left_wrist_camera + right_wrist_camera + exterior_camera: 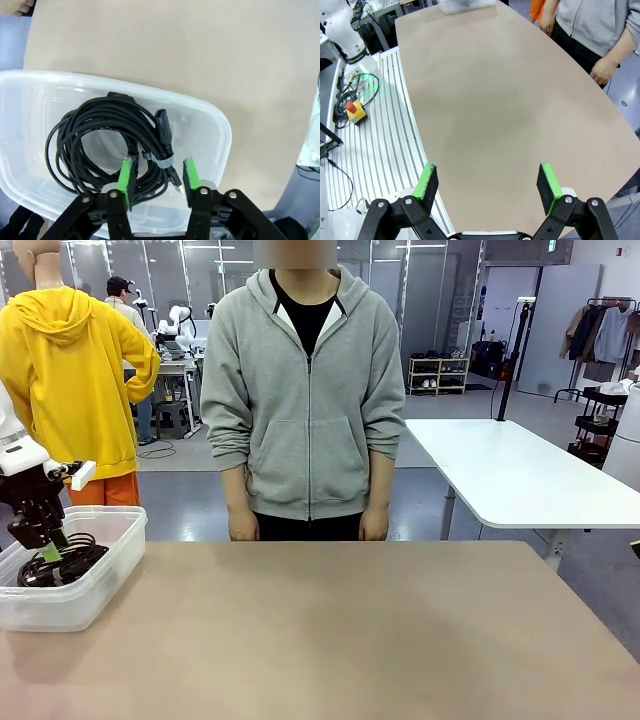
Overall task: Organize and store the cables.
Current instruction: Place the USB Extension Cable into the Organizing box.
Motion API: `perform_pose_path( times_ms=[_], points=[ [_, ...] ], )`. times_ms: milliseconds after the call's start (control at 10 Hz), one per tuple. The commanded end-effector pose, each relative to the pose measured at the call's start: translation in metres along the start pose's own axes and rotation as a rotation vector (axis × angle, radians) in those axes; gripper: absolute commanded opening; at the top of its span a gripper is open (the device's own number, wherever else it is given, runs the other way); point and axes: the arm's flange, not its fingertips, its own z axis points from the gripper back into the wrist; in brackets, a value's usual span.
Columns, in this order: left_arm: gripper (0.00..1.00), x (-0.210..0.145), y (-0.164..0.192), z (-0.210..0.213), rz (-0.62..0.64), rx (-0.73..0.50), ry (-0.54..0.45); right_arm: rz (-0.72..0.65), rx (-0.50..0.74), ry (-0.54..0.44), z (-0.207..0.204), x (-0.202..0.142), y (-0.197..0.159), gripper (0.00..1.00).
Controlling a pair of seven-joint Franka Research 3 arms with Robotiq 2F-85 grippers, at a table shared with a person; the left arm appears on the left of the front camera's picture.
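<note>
1. The cables (107,142) lay coiled inside the clear bin (210,125) at the desk's (350,630) left edge.
2. The left claw (156,181) hung just above them, released, its pads apart on either side of the banded plug ends.
3. The right claw (488,184) hovered over bare desk, spread wide, grasping nothing.
4. A person (305,390) stood at the far side.

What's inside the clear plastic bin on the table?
Coiled black cables lie in the bin, tied with a pale band. How many coils overlap cannot be told.

No readable text, labels, brands or numbers on anything in view.
</note>
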Motion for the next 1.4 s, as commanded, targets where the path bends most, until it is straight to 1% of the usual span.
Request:
perform_pose_path(
  times_ms=[0, 200, 300, 400, 500, 600, 700, 1300],
  points=[
    [1.0, 0.001, 0.001, -0.005, 0.029, 0.02, -0.017, 0.003, -0.001, -0.013, 0.001, 0.001, 0.001, 1.0],
    [1.0, 0.002, -0.005, -0.002, 0.024, 0.023, -0.034, 0.003, -0.001, -0.013, 0.001, 0.001, 0.001, 1.0],
    [0.92, 0.002, -0.008, -0.001, 0.036, 0.004, -0.053, 0.003, -0.001, -0.013, 0.001, 0.001, 0.001, 1.0],
    [1.0, 0.003, -0.012, 0.0, 0.06, 0.01, -0.054, 0.003, -0.001, -0.013, 0.001, 0.001, 0.001, 1.0],
    [1.0, 0.004, -0.018, -0.001, 0.079, 0.018, -0.048, 0.003, -0.001, -0.013, 0.001, 0.001, 0.001, 1.0],
    [1.0, 0.006, -0.024, -0.001, 0.077, 0.034, -0.062, 0.003, -0.001, -0.013, 0.001, 0.001, 0.001, 1.0],
    [1.0, 0.004, -0.006, -0.001, 0.039, 0.0, -0.029, 0.003, -0.001, -0.013, 0.001, 0.001, 0.001, 1.0],
    [1.0, 0.004, -0.006, -0.001, 0.039, 0.0, -0.029, 0.003, -0.001, -0.013, 0.001, 0.001, 0.001, 1.0]
  ],
)
